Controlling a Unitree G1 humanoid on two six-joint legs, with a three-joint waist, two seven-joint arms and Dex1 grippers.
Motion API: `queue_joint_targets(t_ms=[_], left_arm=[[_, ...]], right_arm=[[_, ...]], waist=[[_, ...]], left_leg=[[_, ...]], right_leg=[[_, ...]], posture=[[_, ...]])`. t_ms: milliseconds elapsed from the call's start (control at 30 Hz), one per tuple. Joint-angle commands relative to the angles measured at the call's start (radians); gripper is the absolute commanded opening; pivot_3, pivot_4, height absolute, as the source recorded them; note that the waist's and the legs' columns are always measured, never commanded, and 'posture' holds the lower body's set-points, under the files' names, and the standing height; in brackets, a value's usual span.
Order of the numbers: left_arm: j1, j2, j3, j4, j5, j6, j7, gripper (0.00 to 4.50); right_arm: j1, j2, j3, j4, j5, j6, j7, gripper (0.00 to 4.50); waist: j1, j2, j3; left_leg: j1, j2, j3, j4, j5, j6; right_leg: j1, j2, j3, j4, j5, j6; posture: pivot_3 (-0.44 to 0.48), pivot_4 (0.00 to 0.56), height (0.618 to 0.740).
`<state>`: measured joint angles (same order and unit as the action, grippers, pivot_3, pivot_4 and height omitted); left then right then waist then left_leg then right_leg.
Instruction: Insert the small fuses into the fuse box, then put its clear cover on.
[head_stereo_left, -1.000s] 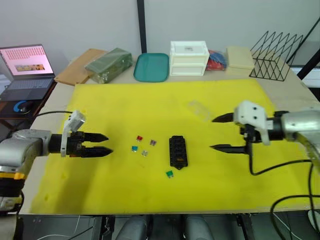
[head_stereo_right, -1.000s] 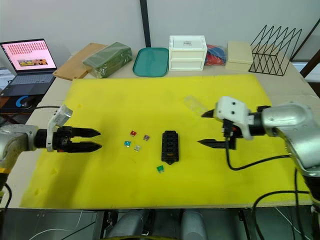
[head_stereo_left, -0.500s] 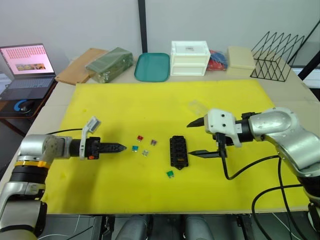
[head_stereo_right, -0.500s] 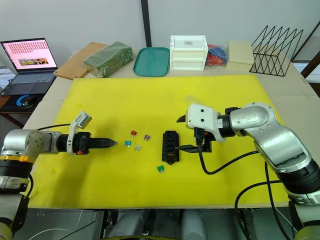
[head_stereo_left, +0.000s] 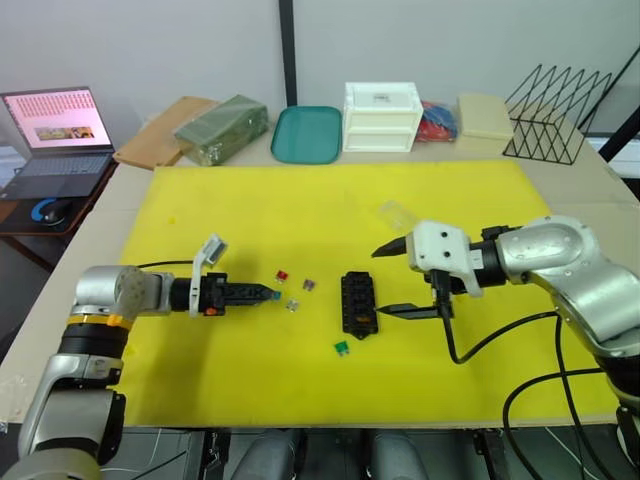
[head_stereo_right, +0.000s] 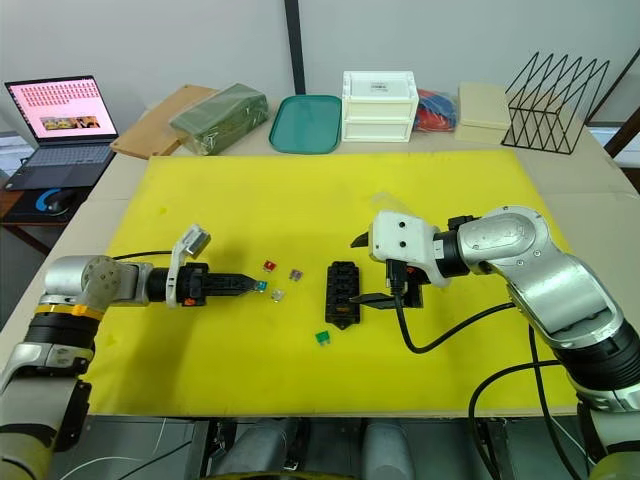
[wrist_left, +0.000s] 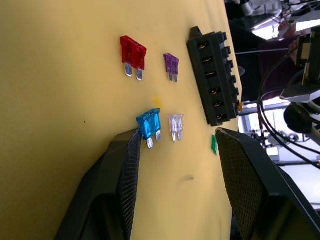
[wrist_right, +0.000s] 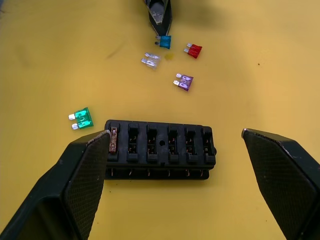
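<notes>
- Yellow mat (head_stereo_left: 300, 200) on the table carries the black fuse box (head_stereo_left: 357, 303), centred.
- Teal fuse (wrist_left: 148, 123) lies at the box's 9 o'clock, touched by one of the left fingers (wrist_left: 127, 165), which are spread.
- Right gripper (head_stereo_left: 392, 281), at the box's 3 o'clock, is held wide open and empty.
- Clear cover (head_stereo_left: 398, 214) lies at 1 o'clock.

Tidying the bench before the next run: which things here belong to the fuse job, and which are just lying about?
Job: fuse box; teal fuse; red fuse; purple fuse; grey fuse; green fuse; clear cover.

Lying about: laptop; white drawer unit; teal tray; wire rack.
</notes>
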<state>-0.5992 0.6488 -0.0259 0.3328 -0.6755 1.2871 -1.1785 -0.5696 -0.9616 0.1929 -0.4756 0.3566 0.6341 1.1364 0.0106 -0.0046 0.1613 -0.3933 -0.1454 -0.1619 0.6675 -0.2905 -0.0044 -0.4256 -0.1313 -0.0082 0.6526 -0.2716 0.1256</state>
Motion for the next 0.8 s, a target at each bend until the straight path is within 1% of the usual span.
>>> queue_joint_targets(t_ms=[33,367,467,500,533,800], left_arm=[[-0.009,-0.009,-0.018,0.012,0.016,-0.021,0.013,2.49],[0.020,-0.031,-0.026,0.024,0.035,-0.059,0.016,2.49],[0.019,-0.041,-0.027,0.035,0.044,-0.073,0.019,1.85],[0.021,-0.041,-0.032,0.037,0.049,-0.081,0.015,1.45],[0.023,-0.040,-0.036,0.037,0.056,-0.088,0.012,1.19],[0.038,-0.031,-0.051,0.059,0.084,-0.134,0.004,1.19]], right_arm=[[-0.010,-0.007,-0.014,-0.037,-0.001,0.002,-0.001,4.50],[-0.014,-0.001,-0.005,-0.035,-0.016,-0.002,-0.002,4.50],[-0.018,0.002,-0.002,-0.031,-0.020,-0.004,0.000,4.50],[-0.019,0.002,-0.001,-0.031,-0.022,-0.005,0.000,4.50],[-0.020,0.003,0.000,-0.030,-0.024,-0.005,0.000,4.50],[-0.022,0.003,0.005,-0.027,-0.033,-0.011,0.001,4.50]], waist=[[0.001,0.000,0.000],[0.003,0.000,0.000],[0.003,0.000,-0.001],[0.002,0.000,-0.001],[0.002,0.000,-0.001],[0.002,0.000,-0.001]], left_leg=[[0.000,0.000,0.000,0.000,0.000,0.000],[0.000,0.000,0.000,0.000,0.000,0.000],[0.000,0.000,0.000,0.001,0.000,0.000],[0.000,0.000,0.000,0.001,0.000,0.000],[0.000,0.000,0.000,0.001,0.000,0.000],[0.001,0.000,0.000,0.001,0.000,0.000]], right_leg=[[0.000,0.000,0.000,0.000,0.000,0.000],[0.000,0.000,0.000,0.001,0.000,0.000],[0.001,0.000,0.000,0.001,0.000,0.000],[0.001,0.000,0.000,0.001,0.000,0.000],[0.001,0.000,0.000,0.001,0.000,0.000],[0.001,0.000,0.000,0.001,0.000,0.000]], posture=[[0.000,0.150,0.740],[0.000,0.150,0.740],[0.000,0.150,0.740],[0.000,0.150,0.740],[0.000,0.150,0.740],[0.000,0.150,0.740]])
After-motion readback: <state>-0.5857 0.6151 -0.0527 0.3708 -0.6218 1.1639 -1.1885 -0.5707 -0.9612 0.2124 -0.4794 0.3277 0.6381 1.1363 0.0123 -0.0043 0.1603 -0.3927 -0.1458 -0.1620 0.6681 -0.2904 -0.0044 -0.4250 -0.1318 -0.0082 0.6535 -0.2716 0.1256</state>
